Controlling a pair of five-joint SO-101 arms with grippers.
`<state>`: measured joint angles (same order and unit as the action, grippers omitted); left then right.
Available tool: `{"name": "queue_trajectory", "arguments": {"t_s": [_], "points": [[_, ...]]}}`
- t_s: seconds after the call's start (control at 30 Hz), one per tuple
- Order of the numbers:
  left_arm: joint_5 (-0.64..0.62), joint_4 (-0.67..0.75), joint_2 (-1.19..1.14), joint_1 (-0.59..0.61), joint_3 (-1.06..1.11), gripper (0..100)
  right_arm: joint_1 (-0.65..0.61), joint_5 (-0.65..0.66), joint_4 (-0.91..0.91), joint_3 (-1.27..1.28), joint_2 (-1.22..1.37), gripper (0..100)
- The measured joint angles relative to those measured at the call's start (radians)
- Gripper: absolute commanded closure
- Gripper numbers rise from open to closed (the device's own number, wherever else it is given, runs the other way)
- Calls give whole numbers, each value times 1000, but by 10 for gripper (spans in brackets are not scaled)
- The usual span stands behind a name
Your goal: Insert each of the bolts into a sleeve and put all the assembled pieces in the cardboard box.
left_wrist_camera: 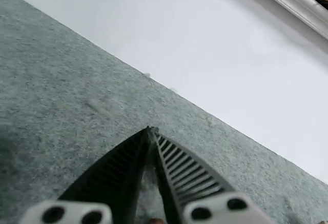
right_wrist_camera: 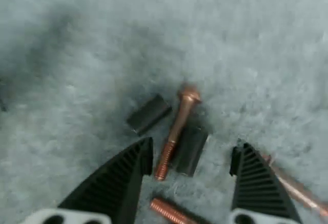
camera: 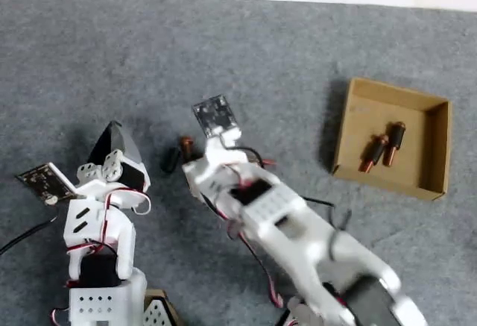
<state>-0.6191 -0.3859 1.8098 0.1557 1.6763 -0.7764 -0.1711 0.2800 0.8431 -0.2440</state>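
Near the middle of the tabletop (camera: 283, 57), the right claw (right_wrist_camera: 193, 144) hangs spread wide and empty over a loose cluster. A copper bolt (right_wrist_camera: 177, 131) lies alongside a dark sleeve (right_wrist_camera: 190, 151), seemingly touching it. A second sleeve (right_wrist_camera: 148, 114) sits just beside them, and two more bolts (right_wrist_camera: 171, 211) (right_wrist_camera: 294, 188) lie closer to the claw.

Over at the right, the cardboard box (camera: 358, 117) already holds two assembled pieces (camera: 384, 145), so I judge the task partly done, with the pick for another assembly still to be made. The next move probably calls for closing on one part alone, bolt or sleeve. That is awkward with the pieces so crowded.

The left claw (left_wrist_camera: 152, 131) is pinched closed on nothing, to the left of the cluster and pointing at the far edge of the grey covering.

Open room lies between cluster and box. The box's raised wall must be cleared on delivery, and the left arm stands well away from the box.
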Motion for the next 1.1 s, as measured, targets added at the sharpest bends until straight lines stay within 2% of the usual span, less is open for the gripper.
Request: {"name": "queue_trajectory", "arguments": {"t_s": [0.27,0.53,0.8,1.1], "points": [[0,0,0,8,0,993,37,-17,-3,-207,342,772],[0,2,0,8,0,993,37,-17,-2,-222,364,772],[0,2,0,8,0,993,37,-26,133,-247,364,772],[0,2,0,8,0,993,37,-26,141,-247,364,788]]}}
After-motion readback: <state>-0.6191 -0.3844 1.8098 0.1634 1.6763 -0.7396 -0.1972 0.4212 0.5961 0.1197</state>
